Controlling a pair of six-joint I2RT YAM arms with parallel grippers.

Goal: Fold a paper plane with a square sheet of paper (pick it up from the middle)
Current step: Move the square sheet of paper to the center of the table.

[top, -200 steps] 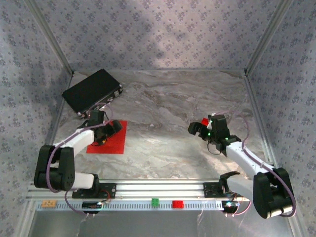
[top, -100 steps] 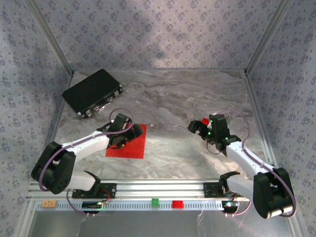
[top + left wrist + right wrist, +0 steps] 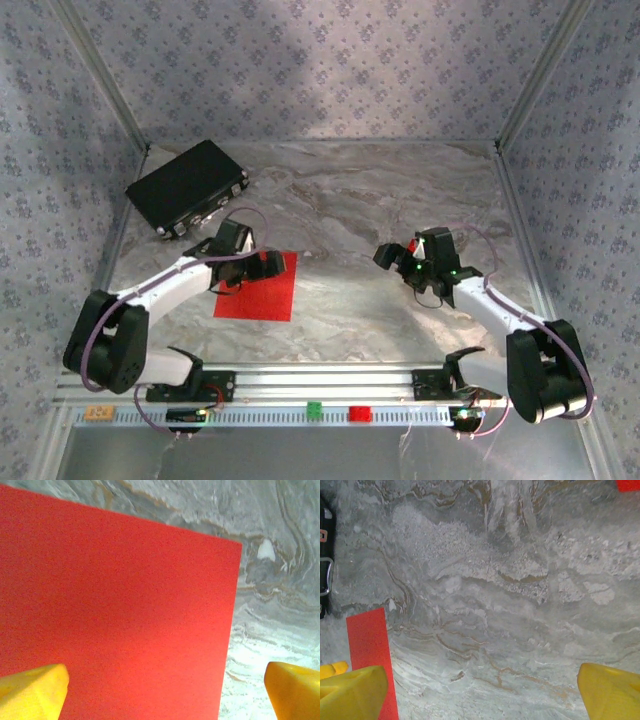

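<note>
The square sheet of paper [image 3: 258, 292] lies flat and unfolded on the marble table, left of centre. It is bright red and covers most of the left wrist view [image 3: 115, 605]. My left gripper [image 3: 264, 266] hovers open over the sheet's upper right part, and the sheet's right edge runs between its yellow fingertips [image 3: 32, 692]. My right gripper [image 3: 396, 258] stands open over bare marble at centre right, facing left. In the right wrist view a strip of the sheet [image 3: 370, 650] shows at lower left, with nothing between the right fingertips [image 3: 612, 690]. The paper plane is out of view.
A big flat black box [image 3: 187, 186] lies at the back left. A small red block [image 3: 414, 246] sits just behind my right gripper. Green [image 3: 314, 409] and red [image 3: 359, 413] bricks rest on the front rail. Patterned walls close in the table.
The sheet slid to the right with my left arm a second ago and has lain still since. My left gripper has shifted slightly over it. My right gripper has moved a little left.
</note>
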